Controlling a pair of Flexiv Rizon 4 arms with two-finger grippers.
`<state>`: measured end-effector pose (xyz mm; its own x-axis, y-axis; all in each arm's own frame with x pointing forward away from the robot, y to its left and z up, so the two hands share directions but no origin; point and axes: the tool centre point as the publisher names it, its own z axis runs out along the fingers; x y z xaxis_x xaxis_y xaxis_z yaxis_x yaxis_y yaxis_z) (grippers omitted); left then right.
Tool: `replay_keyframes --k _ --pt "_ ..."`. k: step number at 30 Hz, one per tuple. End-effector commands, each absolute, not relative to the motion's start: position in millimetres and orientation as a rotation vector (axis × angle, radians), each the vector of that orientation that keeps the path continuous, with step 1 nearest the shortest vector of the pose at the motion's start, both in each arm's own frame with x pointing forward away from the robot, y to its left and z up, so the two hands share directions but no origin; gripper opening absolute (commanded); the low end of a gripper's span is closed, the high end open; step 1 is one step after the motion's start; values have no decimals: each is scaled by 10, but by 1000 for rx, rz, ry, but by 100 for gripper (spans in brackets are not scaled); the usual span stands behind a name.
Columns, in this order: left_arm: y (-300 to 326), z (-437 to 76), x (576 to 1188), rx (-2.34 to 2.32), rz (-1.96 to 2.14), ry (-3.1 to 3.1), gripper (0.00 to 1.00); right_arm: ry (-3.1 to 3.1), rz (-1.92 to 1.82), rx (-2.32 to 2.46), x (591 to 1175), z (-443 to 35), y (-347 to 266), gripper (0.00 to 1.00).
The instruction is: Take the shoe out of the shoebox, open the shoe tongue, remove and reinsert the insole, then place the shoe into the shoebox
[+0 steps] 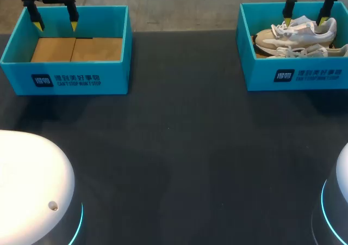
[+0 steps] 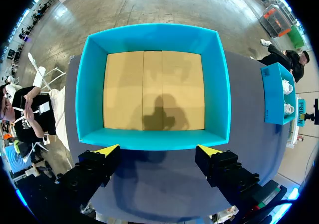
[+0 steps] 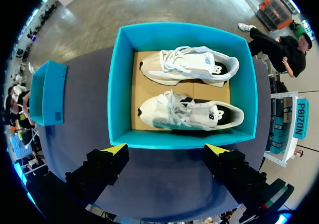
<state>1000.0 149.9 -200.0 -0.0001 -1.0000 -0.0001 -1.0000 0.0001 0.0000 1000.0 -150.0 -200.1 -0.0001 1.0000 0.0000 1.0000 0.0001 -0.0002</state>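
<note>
**A:** Head view first. What room is there to move?

**B:** A broad stretch of dark worktop (image 1: 179, 147) separates the left shoebox (image 1: 65, 80) from the right shoebox (image 1: 296, 75). They stand well apart, each near a far corner, and both are open at the top.

**A:** And the arms?

**B:** Only their ends show, both pointing down. The left fingers (image 1: 74, 23) hang over the left shoebox's near side. The right fingers (image 1: 286, 20) hang over the right shoebox's near wall. Both pairs are spread wide and hold nothing.

**A:** Where are the shoes?

**B:** Two lie side by side in the right shoebox, the far shoe (image 1: 296, 34) and the near shoe (image 1: 311, 51).

**A:** Left wrist view?

**B:** The left fingers (image 2: 107, 150) are high above the left shoebox (image 2: 89, 84). Their yellow tips are apart, roughly over its nearest wall, and touch nothing. The box's brown cardboard floor is in full view, with the right shoebox (image 2: 276, 94) off to one side.

**A:** Right wrist view?

**B:** The right fingers (image 3: 115, 149) are splayed above the nearest wall of the right shoebox (image 3: 119, 84), clear of it. Ahead of them lies the near shoe (image 3: 192, 112), and beyond it the far shoe (image 3: 189, 64). Both have their toes towards the left shoebox (image 3: 47, 92), and the box walls sit close around them.
</note>
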Motion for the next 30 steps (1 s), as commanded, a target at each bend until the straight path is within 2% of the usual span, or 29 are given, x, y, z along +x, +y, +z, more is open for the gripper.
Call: replay_keyframes --k 1,17,30 --pt "1499 -2000 10000 -2221 0 2222 100 -2222 0 -2221 10000 -2000 -1500 100" --pt "1499 -2000 10000 -2221 0 2222 100 -2220 19 -2259 10044 -1993 -1523 100" --pt "1499 -2000 10000 -2221 0 2222 100 -2239 97 -2258 10326 -2183 -2024 100"
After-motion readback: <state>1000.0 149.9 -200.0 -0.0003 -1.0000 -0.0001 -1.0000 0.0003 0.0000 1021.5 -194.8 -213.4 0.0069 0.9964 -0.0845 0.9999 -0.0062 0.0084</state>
